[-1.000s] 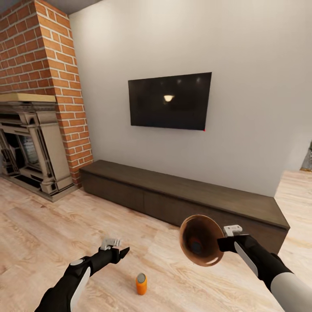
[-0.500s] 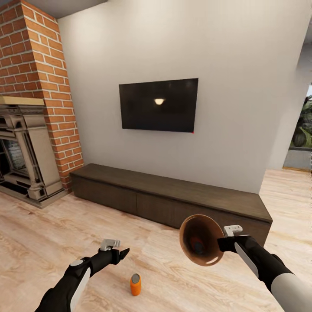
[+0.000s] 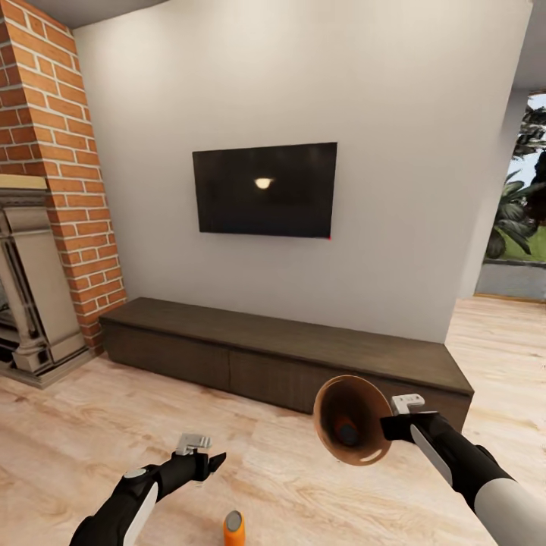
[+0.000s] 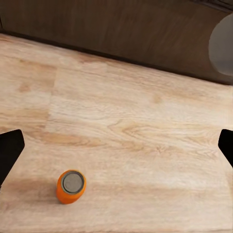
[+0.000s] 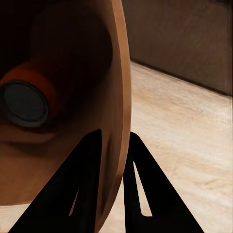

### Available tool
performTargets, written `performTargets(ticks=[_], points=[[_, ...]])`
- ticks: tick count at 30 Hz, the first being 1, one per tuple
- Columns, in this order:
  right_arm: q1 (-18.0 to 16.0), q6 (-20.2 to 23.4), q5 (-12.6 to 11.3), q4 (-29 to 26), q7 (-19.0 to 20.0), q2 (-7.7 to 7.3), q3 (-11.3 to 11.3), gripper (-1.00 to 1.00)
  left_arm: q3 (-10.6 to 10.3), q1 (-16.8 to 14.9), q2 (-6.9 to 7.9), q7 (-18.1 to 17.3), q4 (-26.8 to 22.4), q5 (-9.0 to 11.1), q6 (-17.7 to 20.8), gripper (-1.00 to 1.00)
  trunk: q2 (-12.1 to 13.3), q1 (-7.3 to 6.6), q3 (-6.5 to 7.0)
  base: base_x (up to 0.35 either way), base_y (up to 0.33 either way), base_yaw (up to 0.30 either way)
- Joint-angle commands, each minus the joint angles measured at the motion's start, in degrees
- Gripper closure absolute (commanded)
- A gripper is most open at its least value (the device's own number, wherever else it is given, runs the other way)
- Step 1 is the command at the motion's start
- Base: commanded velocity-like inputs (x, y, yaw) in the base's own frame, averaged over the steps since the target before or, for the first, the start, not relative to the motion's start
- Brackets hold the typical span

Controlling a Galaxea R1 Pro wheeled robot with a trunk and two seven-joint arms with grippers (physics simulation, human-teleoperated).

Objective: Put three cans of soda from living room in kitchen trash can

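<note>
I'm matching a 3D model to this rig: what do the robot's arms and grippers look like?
Both arms are mostly black with glossy white panels along the forearm. The left arm has a small grey disc near the wrist; the right arm widens to a white upper section. Each wrist carries a small pale grey block. The left gripper and right gripper have flat, tapering black fingers. No cables or markings are visible.

Orange soda can [image 3: 233,527] with grey top, copper-brown trash can [image 3: 350,419] interior, red brick fireplace [image 3: 53,205] — pale wood floor [image 3: 91,425], black TV [image 3: 264,189]
</note>
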Motion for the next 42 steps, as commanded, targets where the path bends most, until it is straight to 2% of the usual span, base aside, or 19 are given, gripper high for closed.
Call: performTargets(ticks=[1, 11, 26, 32, 42], points=[[-0.04, -0.03, -0.2, -0.06, 0.22, 0.02, -0.1, 1.0, -0.05, 0.0, 0.0, 0.0, 0.02, 0.0, -0.01, -1.0, 0.0, 0.0, 0.1, 0.169, 0.106, -0.144], [-0.03, -0.07, -0.12, -0.05, 0.21, 0.08, -0.1, 1.0, -0.3, 0.01, 0.0, 0.08, 0.09, -0.05, -0.35, -1.0, 0.0, 0.0, 0.93, 0.073, -0.054, -0.144], [-0.03, -0.09, 0.09, -0.02, 0.28, 0.07, -0.15, 1.0, 0.1, 0.01, 0.0, 0.08, 0.1, -0.07, -0.53, -1.0, 0.0, 0.0, 1.63, -0.253, -0.119, -0.08], [-0.03, -0.08, -0.02, -0.02, 0.23, 0.16, -0.09, 1.0, 0.19, -0.01, 0.0, 0.09, 0.14, -0.07, -0.44, -1.0, 0.0, 0.0, 1.63, -0.269, 0.116, -0.002], [-0.03, -0.07, -0.26, -0.02, 0.21, 0.25, -0.05, 1.0, 0.05, -0.22, -0.01, 0.09, 2.66, -0.08, -0.36, -1.0, 0.0, 0.0, 1.91, -0.045, 0.227, -0.107]])
